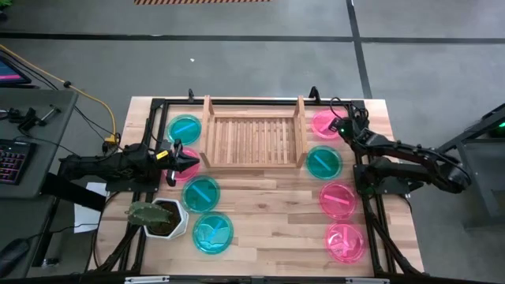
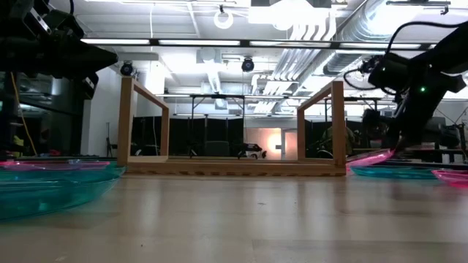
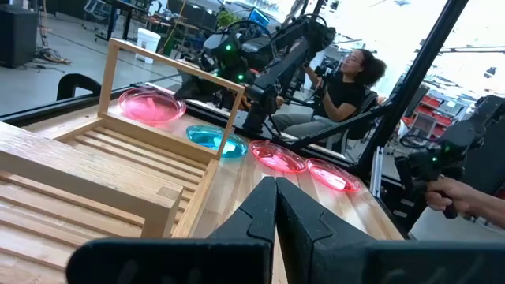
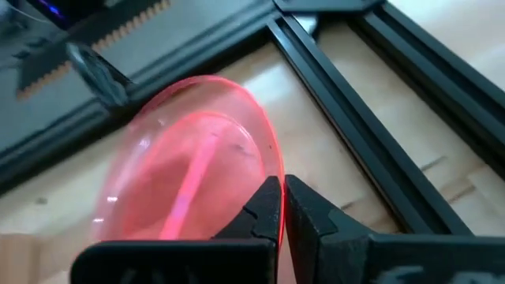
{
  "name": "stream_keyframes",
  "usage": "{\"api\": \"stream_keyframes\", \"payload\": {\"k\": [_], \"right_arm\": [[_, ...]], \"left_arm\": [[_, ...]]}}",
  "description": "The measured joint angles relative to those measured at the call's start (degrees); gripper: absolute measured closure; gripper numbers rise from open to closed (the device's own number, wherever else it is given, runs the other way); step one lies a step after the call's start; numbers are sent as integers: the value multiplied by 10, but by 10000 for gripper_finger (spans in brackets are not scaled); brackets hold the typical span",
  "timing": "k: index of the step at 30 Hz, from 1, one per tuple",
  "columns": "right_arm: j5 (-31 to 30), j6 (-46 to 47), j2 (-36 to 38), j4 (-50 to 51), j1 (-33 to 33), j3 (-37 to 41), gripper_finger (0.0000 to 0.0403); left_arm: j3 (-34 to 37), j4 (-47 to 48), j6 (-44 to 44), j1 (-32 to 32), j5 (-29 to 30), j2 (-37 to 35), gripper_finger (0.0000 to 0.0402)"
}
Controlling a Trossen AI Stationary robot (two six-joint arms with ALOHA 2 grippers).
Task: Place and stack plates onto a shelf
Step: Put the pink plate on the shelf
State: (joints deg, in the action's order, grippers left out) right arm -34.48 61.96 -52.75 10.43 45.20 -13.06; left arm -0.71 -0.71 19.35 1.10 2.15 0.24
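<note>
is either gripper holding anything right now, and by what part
The right gripper is shut on the rim of a pink plate beside the shelf. The left gripper is shut on nothing.

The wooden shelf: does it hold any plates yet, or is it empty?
Empty. In the high view the shelf's slats are bare; all eight plates lie on the table beside it.

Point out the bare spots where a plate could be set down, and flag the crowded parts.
The shelf is free: its slats hold nothing. Bare tabletop lies in front of it, between the teal plates and the pink plates. Crowded: the left edge, with plates, plant pot and left gripper, and the right edge, where the right gripper pinches a pink plate.
</note>
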Motion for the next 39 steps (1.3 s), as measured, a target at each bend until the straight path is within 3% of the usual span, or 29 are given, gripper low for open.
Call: {"api": "stream_keyframes", "payload": {"k": [20, 32, 39], "right_arm": [[5, -55, 182, 50, 0, -2, 403], [3, -163, 238, 56, -2, -159, 403], [7, -201, 197, 20, -75, -218, 403]], "left_arm": [[0, 0, 0, 0, 0, 0, 401], [0, 0, 0, 0, 0, 0, 401], [0, 0, 0, 0, 0, 0, 401]]}}
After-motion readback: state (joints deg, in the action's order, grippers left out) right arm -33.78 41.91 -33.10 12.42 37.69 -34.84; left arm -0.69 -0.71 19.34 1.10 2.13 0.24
